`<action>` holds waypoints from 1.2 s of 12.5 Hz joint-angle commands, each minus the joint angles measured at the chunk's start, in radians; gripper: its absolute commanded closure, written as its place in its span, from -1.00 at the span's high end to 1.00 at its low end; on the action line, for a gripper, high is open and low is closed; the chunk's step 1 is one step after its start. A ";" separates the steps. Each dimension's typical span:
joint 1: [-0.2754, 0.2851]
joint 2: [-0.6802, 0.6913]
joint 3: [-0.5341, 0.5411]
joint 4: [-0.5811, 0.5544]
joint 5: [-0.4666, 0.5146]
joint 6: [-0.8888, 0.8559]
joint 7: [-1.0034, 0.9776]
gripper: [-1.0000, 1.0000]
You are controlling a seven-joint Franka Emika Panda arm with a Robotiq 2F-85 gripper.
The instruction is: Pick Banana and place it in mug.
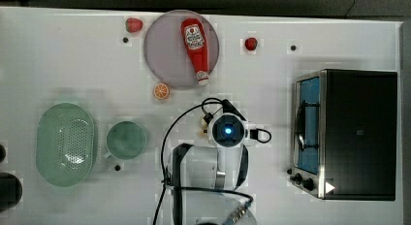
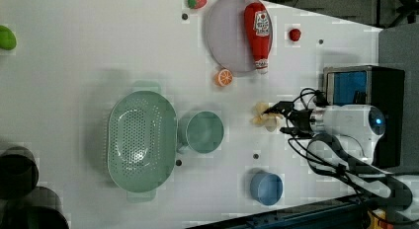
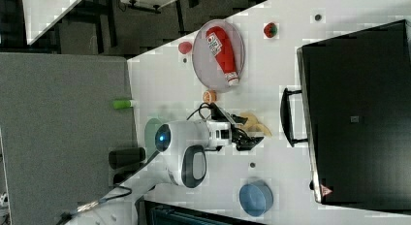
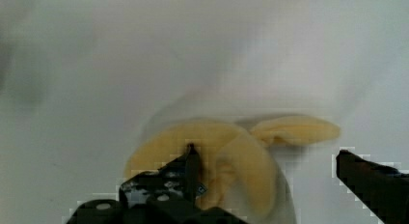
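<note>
One tool spread wide over the banana, gripping nothing, pale-green mug well apart on white counter.

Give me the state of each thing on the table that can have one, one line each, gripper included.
Black two-finger gripper: open, jaws either side of the banana, nothing held.
Pale-yellow banana: lying on the table, not lifted.
Round pale-green mug: upright, nothing inside.
Red ketchup bottle: lying on its side on the round grey plate.
Oval perforated green basket: upright, nothing inside.
Round blue cup: upright.
</note>
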 commanded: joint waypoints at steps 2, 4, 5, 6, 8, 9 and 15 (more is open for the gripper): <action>0.009 0.024 0.014 -0.010 -0.014 0.091 -0.028 0.70; 0.008 0.020 0.019 -0.010 -0.014 0.092 -0.028 0.19; 0.008 0.017 0.019 -0.010 -0.014 0.092 -0.028 -0.04; 0.008 0.013 0.019 -0.009 -0.014 0.092 -0.028 -0.26; 0.008 -0.006 0.019 -0.010 -0.013 0.085 -0.028 -0.32; 0.007 -0.022 0.019 -0.009 -0.013 0.078 -0.024 -0.32; 0.000 -0.312 0.018 0.047 -0.006 -0.230 -0.002 -0.32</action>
